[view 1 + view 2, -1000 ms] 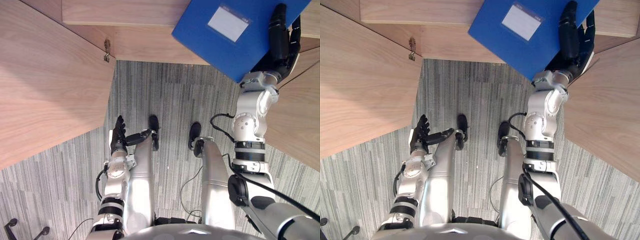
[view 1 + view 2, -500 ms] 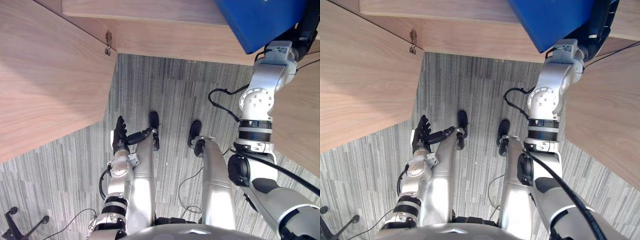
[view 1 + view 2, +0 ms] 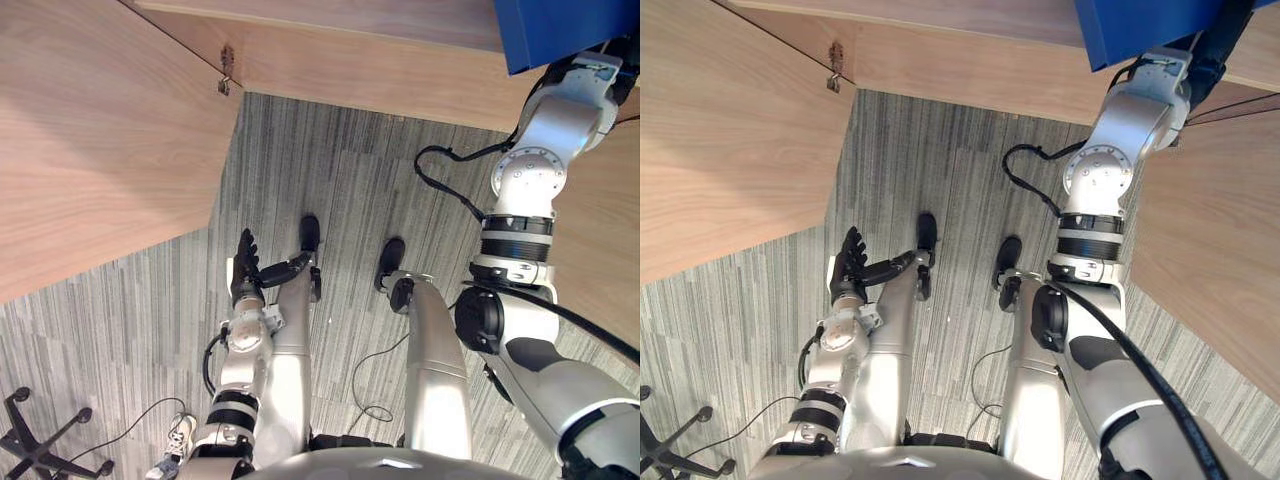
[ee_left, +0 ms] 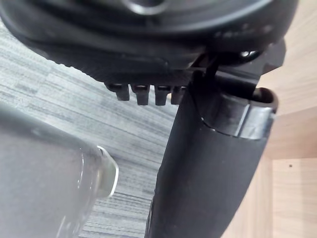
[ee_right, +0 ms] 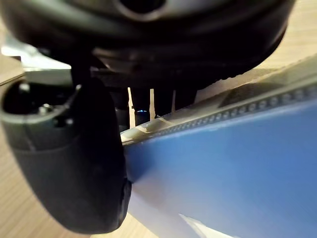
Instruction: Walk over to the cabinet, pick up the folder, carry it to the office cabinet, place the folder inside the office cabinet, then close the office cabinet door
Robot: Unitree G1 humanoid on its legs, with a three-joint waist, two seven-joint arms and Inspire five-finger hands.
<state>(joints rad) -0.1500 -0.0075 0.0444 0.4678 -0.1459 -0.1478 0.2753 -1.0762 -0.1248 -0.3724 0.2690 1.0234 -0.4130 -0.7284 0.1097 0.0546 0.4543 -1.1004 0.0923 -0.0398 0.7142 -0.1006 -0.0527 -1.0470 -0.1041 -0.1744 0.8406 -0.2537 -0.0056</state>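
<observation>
The blue folder [image 3: 565,30] is held high at the upper right, against the wooden office cabinet's front [image 3: 380,65], and the view's top edge cuts it off. My right hand [image 5: 163,49] is shut on it: in the right wrist view the thumb [image 5: 74,163] lies on one face of the folder [image 5: 237,163] and the fingers [image 5: 148,104] curl behind its edge. My left hand [image 3: 245,265] hangs low by my side over the carpet, fingers straight and open, holding nothing.
An open wooden cabinet door [image 3: 100,150] with a metal hinge [image 3: 226,72] stands at the left, and another wooden door panel [image 3: 600,260] at the right. Grey striped carpet [image 3: 340,200] lies between them. A chair base [image 3: 40,450] and a person's white shoe [image 3: 178,437] are at lower left.
My right arm has lifted the folder up and away toward the cabinet, so most of it has passed beyond the top edge. The left hand hangs as before.
</observation>
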